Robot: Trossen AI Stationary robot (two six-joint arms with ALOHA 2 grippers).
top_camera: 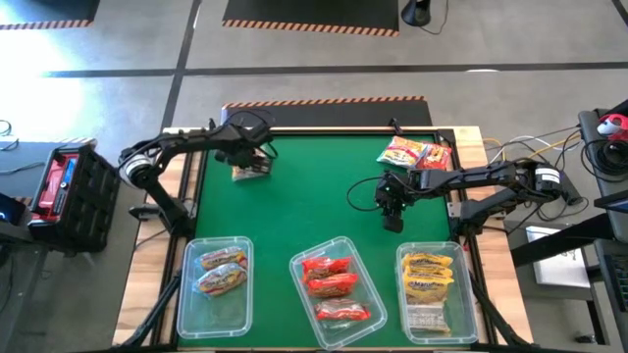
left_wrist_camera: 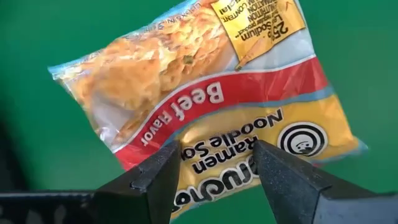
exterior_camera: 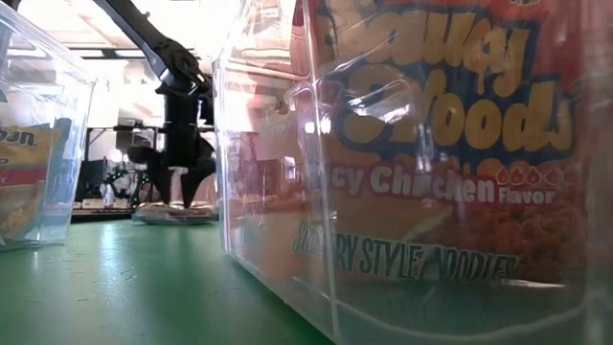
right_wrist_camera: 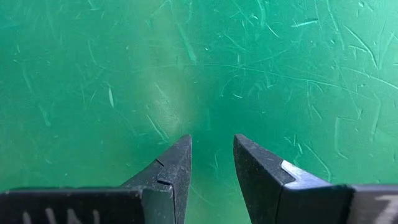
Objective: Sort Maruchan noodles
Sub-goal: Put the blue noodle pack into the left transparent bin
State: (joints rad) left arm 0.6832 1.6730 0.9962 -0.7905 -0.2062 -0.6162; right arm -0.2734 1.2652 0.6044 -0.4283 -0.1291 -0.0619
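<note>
The left gripper (left_wrist_camera: 214, 171) holds a beef ramen packet (left_wrist_camera: 205, 99) in its fingers, carrying it over the far left of the green table (top_camera: 324, 186). That slick, crinkly wrapper could slide or buckle out as the arm moves. The near bins hold sorted packets: left bin (top_camera: 186, 319) two, middle bin (top_camera: 368, 265) three red, right bin (top_camera: 469, 328) yellow ones; the right gripper (right_wrist_camera: 211, 165) waits parted and empty mid-table.

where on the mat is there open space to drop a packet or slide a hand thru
Bare green mat runs between the beef packet in the left gripper and the right gripper, and down to the bins. Crowded: the far right corner with loose packets, and the near edge, where three bins sit with narrow gaps.
</note>
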